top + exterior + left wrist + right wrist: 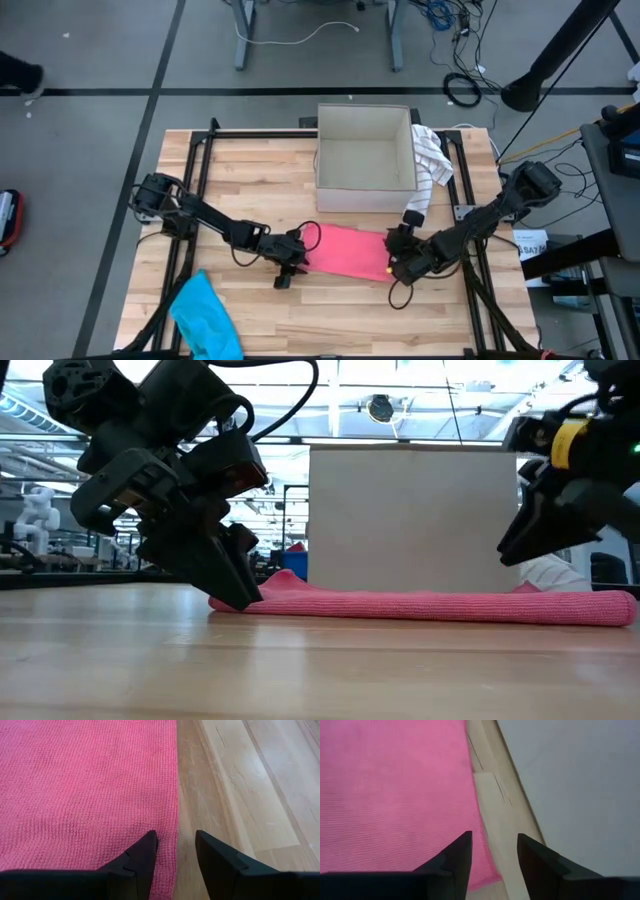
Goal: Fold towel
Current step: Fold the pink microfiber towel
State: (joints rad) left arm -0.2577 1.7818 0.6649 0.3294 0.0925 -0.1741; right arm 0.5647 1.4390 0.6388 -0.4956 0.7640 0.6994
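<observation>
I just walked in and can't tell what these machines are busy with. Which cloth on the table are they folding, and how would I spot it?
Find the open white cardboard box at the back of the wooden slatted table. Just in front of it lies the flat pink knitted towel, with the left hand and right hand at its ends. The crumpled blue cloth sits alone at the near left edge, and a striped cloth lies beside the box.

The left arm reached in from nine o'clock toward the middle, its left claw low near the tabletop with both fingers parted around an empty gap. The right arm came in from three o'clock, bent at the elbow; its right claw stood apart-fingered too, gripping nothing.
</observation>
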